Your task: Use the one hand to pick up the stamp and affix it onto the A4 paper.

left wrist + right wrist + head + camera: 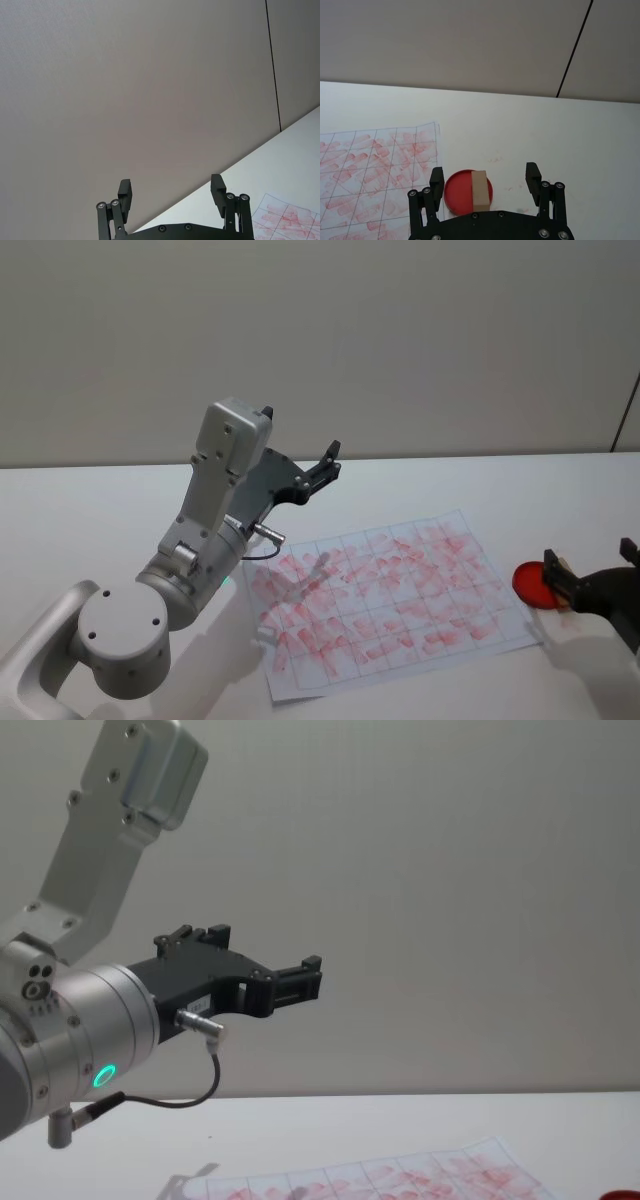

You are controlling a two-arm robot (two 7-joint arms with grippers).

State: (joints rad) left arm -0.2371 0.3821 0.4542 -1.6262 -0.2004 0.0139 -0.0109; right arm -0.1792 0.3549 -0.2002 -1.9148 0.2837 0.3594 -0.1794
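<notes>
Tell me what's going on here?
The right end effector, open, hovers at the light tan wooden block stamp, which rests on a round red disc beside the white gridded A4 paper covered in red marks. Nothing is gripped yet. The left end effector is raised above the white table, open and idle.

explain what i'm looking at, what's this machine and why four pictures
It is a two-armed robot at a white table. One picture looks down from its head, one forward from its chest, and one comes from a camera on each wrist. On the table lie a gridded A4 paper covered in red stamp marks and, to its right, a round red ink pad with a wooden stamp resting on it. The right gripper is open near the stamp, holding nothing. The left gripper is open, raised in the air, empty.
</notes>
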